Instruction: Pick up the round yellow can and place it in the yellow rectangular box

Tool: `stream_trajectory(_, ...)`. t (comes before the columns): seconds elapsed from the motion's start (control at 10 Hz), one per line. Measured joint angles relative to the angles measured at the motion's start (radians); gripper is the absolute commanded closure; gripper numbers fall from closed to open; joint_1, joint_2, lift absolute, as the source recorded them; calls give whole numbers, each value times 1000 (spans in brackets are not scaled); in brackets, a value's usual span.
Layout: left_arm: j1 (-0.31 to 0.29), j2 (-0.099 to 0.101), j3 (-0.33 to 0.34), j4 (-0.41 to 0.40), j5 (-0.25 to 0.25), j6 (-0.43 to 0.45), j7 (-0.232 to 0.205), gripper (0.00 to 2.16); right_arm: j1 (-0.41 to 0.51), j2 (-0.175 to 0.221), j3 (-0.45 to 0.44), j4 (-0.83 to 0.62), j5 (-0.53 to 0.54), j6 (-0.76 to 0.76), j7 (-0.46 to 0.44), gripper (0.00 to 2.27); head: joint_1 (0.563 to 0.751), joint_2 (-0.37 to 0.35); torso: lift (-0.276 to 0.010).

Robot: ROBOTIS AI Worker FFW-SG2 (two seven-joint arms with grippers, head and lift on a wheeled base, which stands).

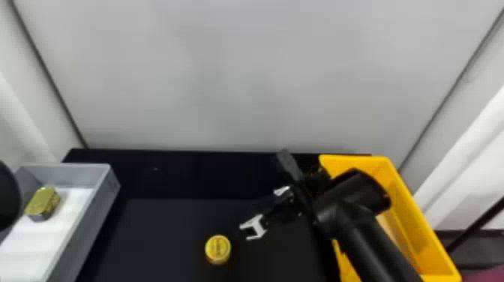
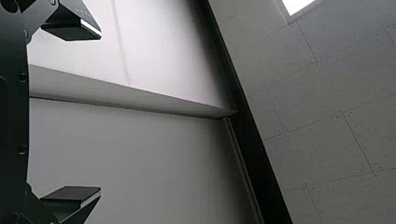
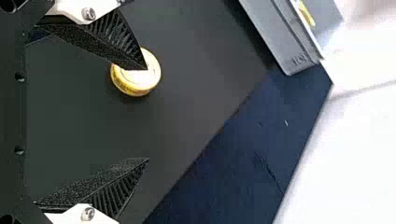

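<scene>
A pale wall [image 1: 232,75] rises behind my work area, and a panelled ceiling [image 2: 331,116] slants across my left wrist view. Below the wall stretches a black counter [image 1: 161,240], its surface divided into a lighter front part and a darker band along the back. The yellow rectangular box [image 1: 416,240] stands at my right, its long side running from the back of the counter toward me. At my left sits a gray bin [image 1: 92,210] with a white bottom. My right arm [image 1: 375,243] reaches in over the box, ending in my right claw [image 1: 258,213], spread wide with nothing in its grasp, above the counter between the two containers. My left claw [image 2: 100,113], also spread and holding nothing, faces the wall and ceiling. A gold-topped tin [image 1: 42,202] rests inside the bin. The round yellow can [image 1: 218,247] stands upright on the counter near the right claw, on the bin's side of it. In the right wrist view, one fingertip [image 3: 139,63] crosses in front of the can's lid; whether the two touch, I cannot tell.
</scene>
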Motion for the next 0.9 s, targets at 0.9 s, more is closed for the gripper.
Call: stream_trajectory(0.9,-11,-7,-18,25,3,-33,8,108,-63,4,239,192,-91,-191,-14,78,694,-78,-1)
